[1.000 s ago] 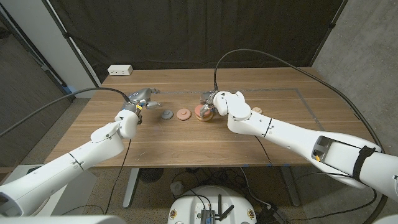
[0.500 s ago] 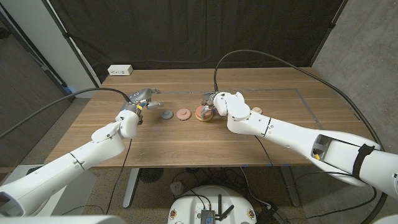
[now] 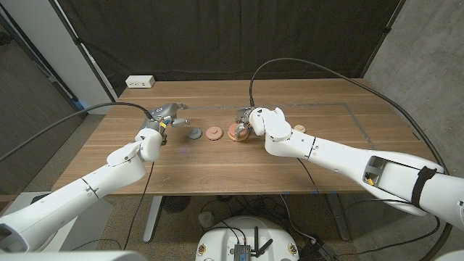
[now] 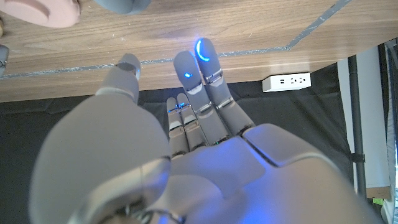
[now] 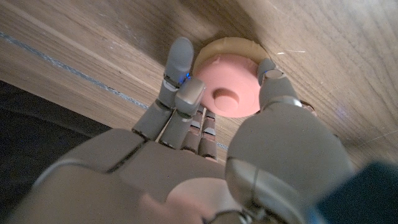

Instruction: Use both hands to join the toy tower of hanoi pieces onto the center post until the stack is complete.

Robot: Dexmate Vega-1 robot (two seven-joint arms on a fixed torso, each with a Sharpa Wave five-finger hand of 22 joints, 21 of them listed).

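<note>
A tan base (image 3: 236,137) carries a pink disc (image 3: 236,130) at the table's middle. My right hand (image 3: 249,120) reaches over it. In the right wrist view a finger (image 5: 180,60) and the thumb (image 5: 272,83) pinch the pink disc (image 5: 225,93) at opposite edges, above the tan base (image 5: 231,45). A loose pink disc (image 3: 213,133) and a grey disc (image 3: 194,133) lie to the left of the stack. My left hand (image 3: 168,114) hovers left of the grey disc, fingers apart and holding nothing. The left wrist view shows my left hand (image 4: 186,143), the pink disc (image 4: 53,9) and the grey disc (image 4: 124,5).
A small peach piece (image 3: 299,129) lies just right of my right arm. A white power strip (image 3: 140,81) sits at the table's far left corner (image 4: 285,81). Thin tape lines (image 3: 362,123) mark a rectangle on the wood.
</note>
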